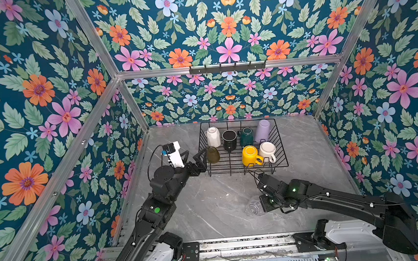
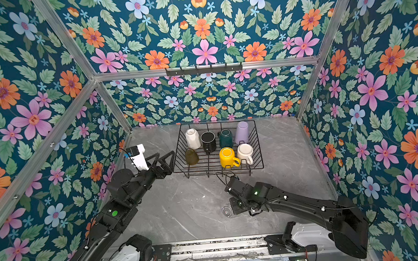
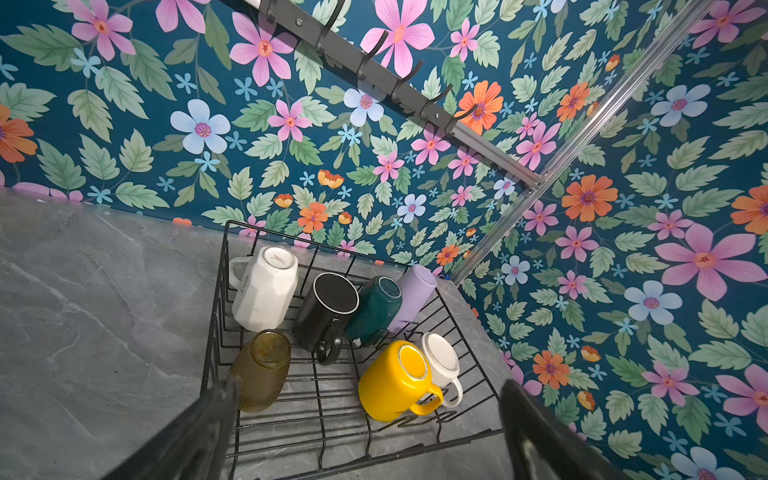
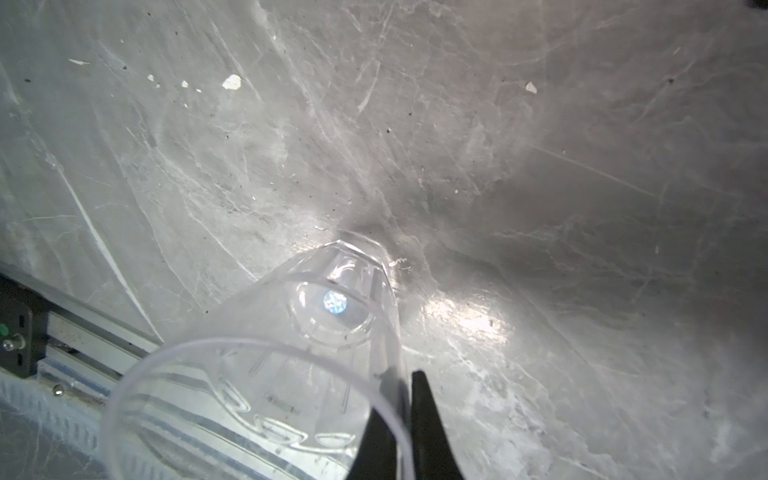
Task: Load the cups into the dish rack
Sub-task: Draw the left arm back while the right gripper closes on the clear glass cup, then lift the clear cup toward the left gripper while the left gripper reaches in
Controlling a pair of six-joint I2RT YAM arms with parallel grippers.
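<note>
Right wrist view: my right gripper (image 4: 405,374) is clamping the rim of the clear tumbler (image 4: 291,353), one finger inside, as it's standing upright on the table (image 4: 540,166). It looks light, slick and brittle, so I'm squeezing gently. In a top view, the dish rack (image 1: 282,143) is showing room between the olive tumbler (image 1: 213,155) and the yellow mug (image 1: 250,156), and the left gripper (image 1: 197,153) is hanging spread wide beside its left edge.
</note>
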